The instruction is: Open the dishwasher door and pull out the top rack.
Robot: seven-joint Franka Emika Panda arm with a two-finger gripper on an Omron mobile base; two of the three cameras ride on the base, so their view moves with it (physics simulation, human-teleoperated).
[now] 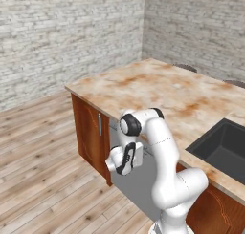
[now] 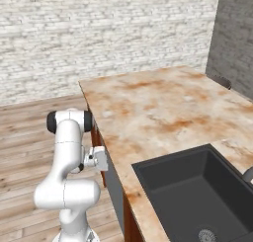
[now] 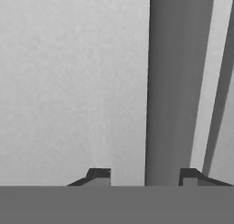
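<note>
A: Risk first: where does this grasp stand?

B: The gripper sits right at the dishwasher door, under the edge of the tabletop. In the hand view the bar handle runs along the picture, and its near end is behind the right fingertip. There is a gap on the left side; on the right the bar overlaps the tip. The jaws are partly apart, and I cannot tell whether they already pinch the bar.

A: So the handle is off centre?

B: It looks so. The bar lies nearer the right tip. If the jaws close unevenly, one pad may push the bar and the hold may be weak.

A: What follows from that?

B: My guess is a slip when the pull begins. The door is shut and upright in the left base view, between the reddish cabinet door and the arm. It must swing down, so the hand has to follow an arc. A straight pull could drag the pads off the bar.

A: And the top rack?

B: It lies behind the closed door, hidden. Nothing can be done with it until the door is down.

A: Anything else?

B: The elbow is near the tabletop edge in the right base view; a wide swing might brush it.
</note>
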